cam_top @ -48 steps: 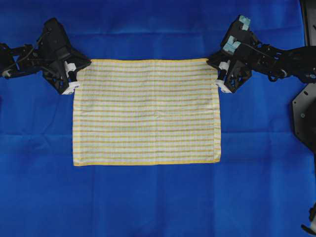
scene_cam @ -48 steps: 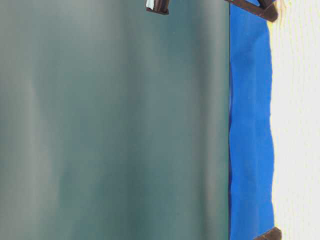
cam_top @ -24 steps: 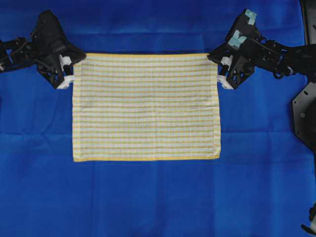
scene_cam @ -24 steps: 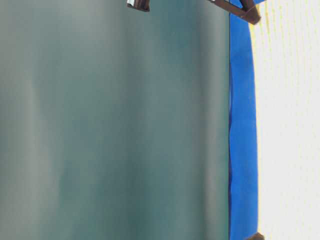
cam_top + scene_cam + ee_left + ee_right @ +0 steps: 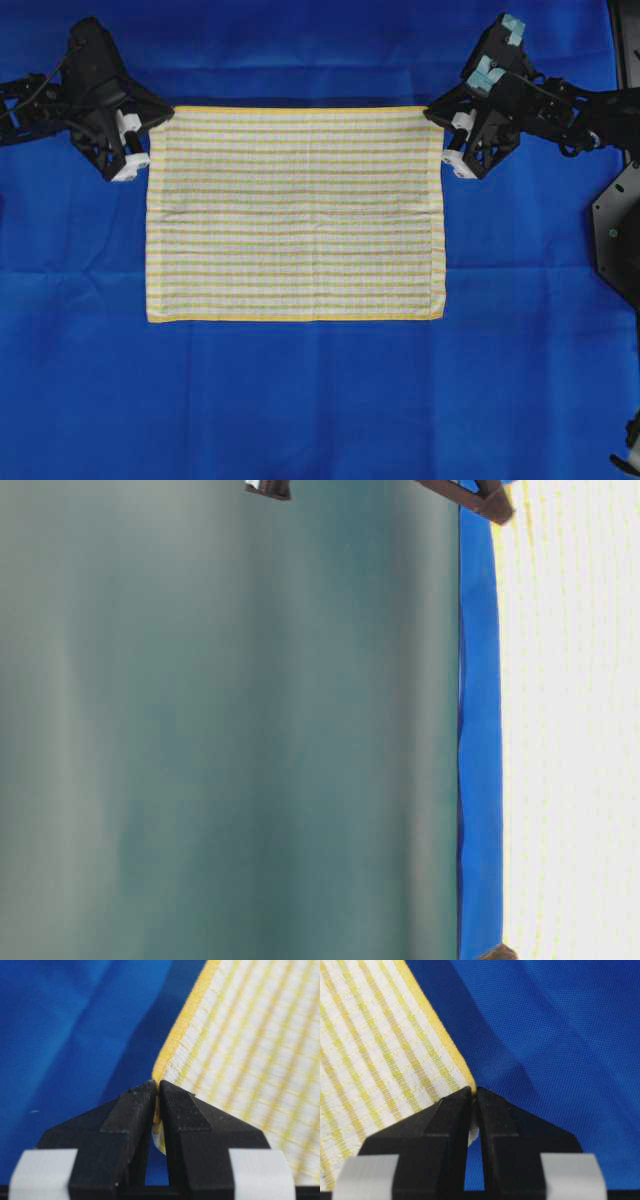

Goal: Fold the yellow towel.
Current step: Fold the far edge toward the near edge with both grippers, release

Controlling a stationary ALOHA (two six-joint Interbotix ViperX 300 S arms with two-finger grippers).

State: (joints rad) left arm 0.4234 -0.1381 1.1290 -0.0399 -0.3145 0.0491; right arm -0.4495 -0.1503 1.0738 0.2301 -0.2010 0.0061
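Note:
The yellow towel [image 5: 295,212], white with fine yellow stripes and yellow hems, spreads over the blue cloth in the overhead view, its far edge lifted. My left gripper [image 5: 150,128] is shut on the towel's far left corner. The left wrist view shows that hemmed corner [image 5: 165,1067] pinched between the black fingertips [image 5: 137,1102]. My right gripper [image 5: 441,128] is shut on the far right corner. In the right wrist view the towel [image 5: 380,1050] runs into the closed jaws. At table level the towel [image 5: 570,730] fills the right side as a pale sheet.
The large blue cloth [image 5: 300,400] covers the table on all sides of the towel. Black arm hardware [image 5: 615,220] stands at the right edge. A dark green backdrop [image 5: 230,730] fills most of the table-level view.
Both grippers have carried the towel's far corners up and toward the far side, drawing the far edge taut. The near edge has crept a little toward the far side.

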